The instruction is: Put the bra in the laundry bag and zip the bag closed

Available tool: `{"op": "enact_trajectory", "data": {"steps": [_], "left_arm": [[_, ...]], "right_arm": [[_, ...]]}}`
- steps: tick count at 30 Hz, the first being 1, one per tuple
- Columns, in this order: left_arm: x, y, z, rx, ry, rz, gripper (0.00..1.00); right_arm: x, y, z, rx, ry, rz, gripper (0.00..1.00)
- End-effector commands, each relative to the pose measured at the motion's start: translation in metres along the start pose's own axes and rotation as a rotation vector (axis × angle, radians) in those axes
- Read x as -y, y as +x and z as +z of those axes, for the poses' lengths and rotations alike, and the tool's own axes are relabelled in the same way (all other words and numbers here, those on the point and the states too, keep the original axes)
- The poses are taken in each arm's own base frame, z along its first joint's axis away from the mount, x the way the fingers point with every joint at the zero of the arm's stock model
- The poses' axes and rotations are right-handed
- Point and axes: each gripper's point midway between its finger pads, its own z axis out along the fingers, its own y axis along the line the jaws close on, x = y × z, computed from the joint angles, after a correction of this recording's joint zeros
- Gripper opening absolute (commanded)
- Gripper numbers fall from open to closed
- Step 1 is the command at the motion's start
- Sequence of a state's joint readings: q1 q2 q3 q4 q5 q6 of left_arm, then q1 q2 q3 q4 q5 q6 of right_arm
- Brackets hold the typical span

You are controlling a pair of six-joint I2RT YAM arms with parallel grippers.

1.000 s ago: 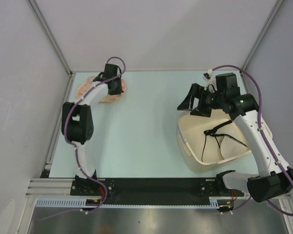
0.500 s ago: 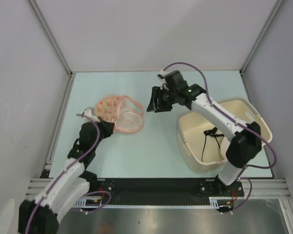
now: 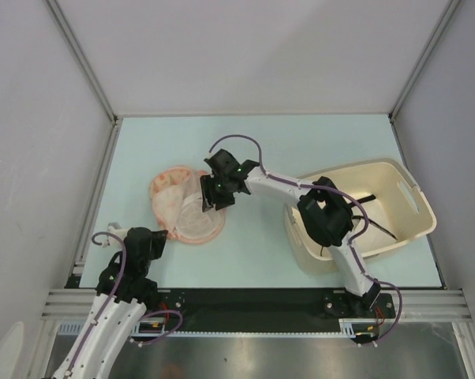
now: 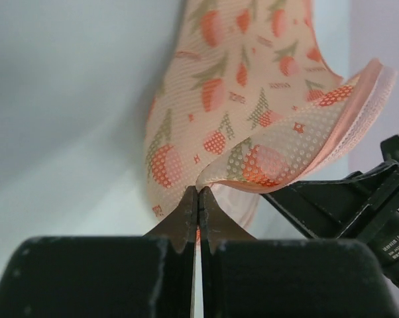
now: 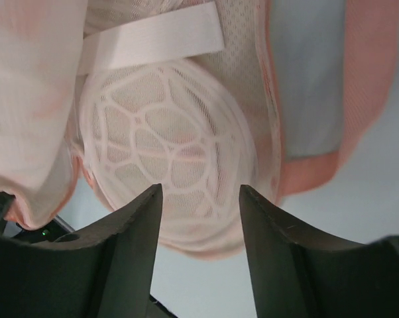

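Two containers on the table (image 3: 261,150): the peach laundry bag (image 3: 182,207) at left-centre, lying open with its pale lining up, and the cream plastic basket (image 3: 407,201) at right. The bra (image 3: 383,230) is in the basket, well apart from the bag. Only thin black straps show there; the cups are lost against the cream wall and the right arm crosses over that corner. Nothing loose shows inside the bag. Left gripper (image 3: 160,235) is at the bag's near edge. The left wrist view shows what the top view can't: its fingers (image 4: 183,218) are pressed together with the bag's printed edge pinched at the tips, fabric lifting and curling away from them. Right gripper (image 3: 208,197) sits over the bag's right lobe. In the right wrist view its fingers (image 5: 133,232) stand apart with nothing between them, and past them is the lining with a white mesh dome (image 5: 163,139) and a white band (image 5: 156,36) above it. Can't tell from any view if those fingertips touch the fabric. The bag's zip is not resolvable from the top, and the bag's far lobe is cut off in both wrist views.
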State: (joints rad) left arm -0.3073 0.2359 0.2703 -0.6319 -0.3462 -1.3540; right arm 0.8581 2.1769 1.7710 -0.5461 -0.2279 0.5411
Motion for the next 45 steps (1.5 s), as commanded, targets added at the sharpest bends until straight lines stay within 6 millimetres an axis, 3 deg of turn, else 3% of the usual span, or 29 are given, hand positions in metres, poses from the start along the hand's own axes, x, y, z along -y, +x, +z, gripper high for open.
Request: {"op": "enact_trajectory", "data": {"steps": [1, 4, 6, 8, 11, 12, 15, 16, 17, 19, 20, 22, 23, 26, 28, 31, 32, 33, 34, 36, 37, 39, 40, 41, 42, 43, 44, 45], "left_arm": [[-0.016, -0.012, -0.022, 0.031, -0.126, -0.168, 0.0], [-0.011, -0.028, -0.03, 0.098, -0.08, -0.189, 0.0], [-0.018, -0.021, -0.033, 0.064, -0.112, -0.232, 0.0], [-0.037, -0.009, -0.033, 0.02, -0.193, -0.252, 0.0], [-0.042, -0.003, -0.032, -0.003, -0.221, -0.279, 0.02], [-0.041, -0.005, -0.034, 0.002, -0.218, -0.28, 0.04], [-0.031, -0.019, -0.04, 0.044, -0.194, -0.173, 0.36], [-0.029, -0.022, -0.042, 0.053, -0.198, -0.142, 0.54], [-0.021, -0.026, -0.047, 0.053, -0.199, -0.107, 0.61], [-0.025, -0.031, -0.052, 0.057, -0.242, -0.025, 0.75], [-0.019, -0.036, -0.058, 0.062, -0.243, 0.012, 0.77], [-0.01, -0.044, -0.066, 0.074, -0.223, 0.055, 0.79], [0.003, -0.055, -0.074, 0.096, -0.187, 0.102, 0.79], [0.025, -0.079, -0.095, 0.157, -0.152, 0.188, 0.79], [0.036, -0.091, -0.101, 0.188, -0.151, 0.25, 0.78], [0.082, -0.098, -0.098, 0.213, 0.001, 0.409, 0.76], [0.091, -0.094, -0.092, 0.195, 0.034, 0.491, 0.76], [0.119, -0.083, -0.089, 0.157, 0.152, 0.502, 0.76], [0.127, -0.069, -0.076, 0.098, 0.168, 0.545, 0.76], [0.148, -0.041, -0.066, -0.021, 0.262, 0.549, 0.76], [0.154, -0.029, -0.058, -0.072, 0.283, 0.554, 0.75], [0.152, 0.0, -0.031, -0.194, 0.258, 0.541, 0.72], [0.153, 0.012, -0.026, -0.251, 0.259, 0.524, 0.7], [0.143, 0.031, -0.01, -0.331, 0.222, 0.508, 0.7], [0.151, 0.037, -0.005, -0.347, 0.25, 0.491, 0.7], [0.15, 0.043, 0.0, -0.375, 0.246, 0.48, 0.7], [0.145, 0.048, 0.007, -0.392, 0.223, 0.463, 0.69], [0.141, 0.053, 0.018, -0.405, 0.195, 0.466, 0.69]], "right_arm": [[-0.03, -0.02, 0.012, 0.055, -0.076, -0.057, 0.52], [-0.02, -0.014, 0.03, 0.049, -0.017, -0.065, 0.51], [-0.008, -0.011, 0.039, 0.035, 0.032, -0.039, 0.49], [0.004, -0.005, 0.048, 0.017, 0.074, -0.029, 0.47], [0.029, 0.01, 0.056, -0.02, 0.18, -0.005, 0.4], [0.046, 0.016, 0.052, -0.032, 0.271, 0.008, 0.4], [0.077, 0.021, 0.036, -0.001, 0.435, 0.007, 0.4], [0.091, 0.03, 0.033, -0.016, 0.477, 0.009, 0.4], [0.097, 0.033, 0.028, -0.016, 0.502, 0.013, 0.4], [0.111, 0.038, 0.012, -0.01, 0.579, 0.011, 0.41], [0.128, 0.046, 0.004, -0.018, 0.64, 0.013, 0.42], [0.131, 0.045, -0.017, 0.013, 0.656, 0.026, 0.42], [0.142, 0.053, -0.024, 0.006, 0.681, 0.029, 0.42], [0.126, 0.047, -0.046, 0.048, 0.636, 0.001, 0.43], [0.102, 0.039, -0.053, 0.07, 0.554, -0.038, 0.44], [0.058, 0.016, -0.073, 0.12, 0.428, -0.096, 0.49], [0.041, 0.009, -0.08, 0.128, 0.368, -0.105, 0.52], [0.03, 0.003, -0.087, 0.136, 0.332, -0.115, 0.54], [0.01, -0.017, -0.102, 0.184, 0.278, -0.125, 0.56], [-0.003, -0.03, -0.126, 0.21, 0.267, -0.148, 0.64], [-0.014, -0.052, -0.148, 0.273, 0.243, -0.142, 0.66], [-0.013, -0.061, -0.177, 0.296, 0.24, -0.111, 0.7], [-0.003, -0.072, -0.193, 0.321, 0.244, -0.073, 0.71], [0.008, -0.07, -0.204, 0.305, 0.258, -0.048, 0.76], [0.014, -0.073, -0.224, 0.332, 0.262, -0.019, 0.77], [0.035, -0.08, -0.24, 0.353, 0.297, 0.026, 0.78], [0.05, -0.076, -0.251, 0.352, 0.334, 0.048, 0.87], [0.059, -0.075, -0.262, 0.366, 0.351, 0.067, 0.89]]}}
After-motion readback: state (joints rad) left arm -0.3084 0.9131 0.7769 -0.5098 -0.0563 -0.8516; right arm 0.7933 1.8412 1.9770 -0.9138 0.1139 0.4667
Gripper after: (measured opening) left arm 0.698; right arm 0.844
